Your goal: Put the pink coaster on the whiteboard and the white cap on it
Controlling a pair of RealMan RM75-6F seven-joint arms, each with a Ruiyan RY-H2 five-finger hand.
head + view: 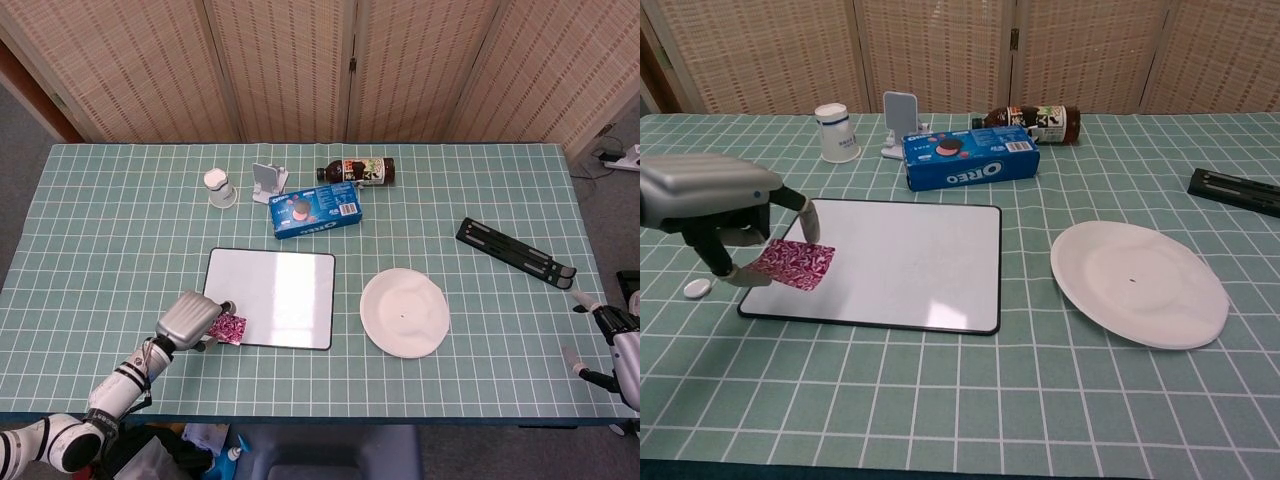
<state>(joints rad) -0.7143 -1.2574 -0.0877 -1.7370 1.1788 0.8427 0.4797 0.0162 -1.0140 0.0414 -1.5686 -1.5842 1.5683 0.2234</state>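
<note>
My left hand [190, 320] [715, 205] pinches the pink patterned coaster [228, 328] [794, 264] and holds it over the near left corner of the whiteboard [275, 295] [890, 260]. The small white cap [168, 324] [697, 288] lies on the tablecloth just left of the board, beside the hand. My right hand [612, 345] hangs at the table's far right edge in the head view, fingers apart and holding nothing.
A white plate [404, 312] [1138, 282] lies right of the board. Behind it stand a blue Oreo box [970, 158], a paper cup [837, 132], a phone stand [902, 120] and a lying bottle [1035, 121]. A black folded stand [515, 252] sits at the right.
</note>
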